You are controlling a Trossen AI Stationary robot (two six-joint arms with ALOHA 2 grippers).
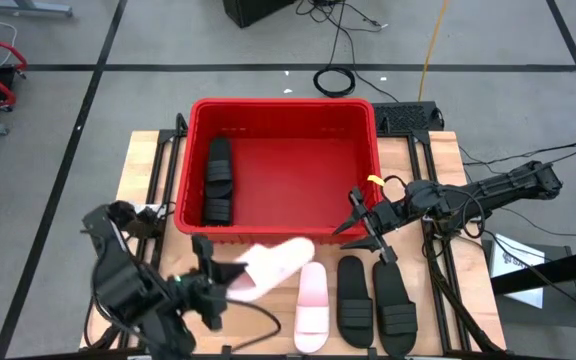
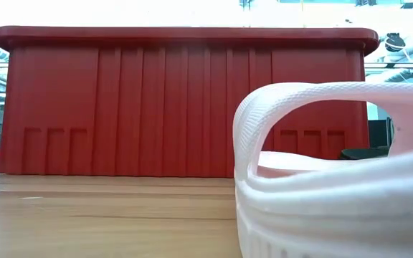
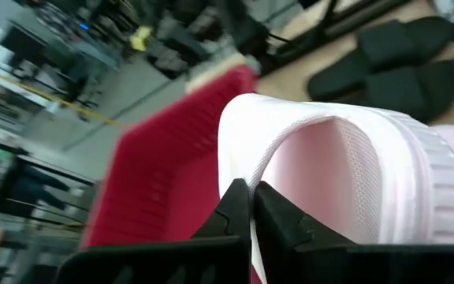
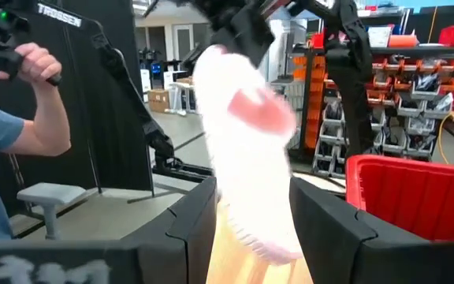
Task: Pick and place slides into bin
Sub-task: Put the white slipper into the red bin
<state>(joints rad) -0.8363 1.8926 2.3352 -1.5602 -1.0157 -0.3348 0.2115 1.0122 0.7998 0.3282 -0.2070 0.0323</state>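
Observation:
My left gripper point(image 1: 220, 277) is shut on a pale pink slide point(image 1: 273, 264), which it holds up over the table's near edge, in front of the red bin point(image 1: 193, 150). A second pale pink slide point(image 1: 311, 305) and two black slides point(image 1: 353, 300) point(image 1: 395, 307) lie flat on the table near the front. Black slides point(image 1: 216, 182) lie inside the bin along its left wall. My right gripper point(image 1: 352, 213) hangs open over the bin's near right corner, holding nothing. In the right wrist view the lifted slide point(image 4: 247, 134) shows beyond its open fingers. My left gripper pinches the edge of the slide's wide strap point(image 3: 231, 150) near its middle, one finger point(image 3: 290, 229) inside the arch and one outside. The slide is lifted clear of the table and tilted, its sole reaching away toward the bin's right.
In the low view the resting pink slide point(image 2: 335, 179) fills the right of the foreground before the bin's near wall point(image 2: 156, 107). A person point(image 4: 22, 118) stands beyond the table in the right wrist view. Bare wood shows left of the slides point(image 1: 148, 200).

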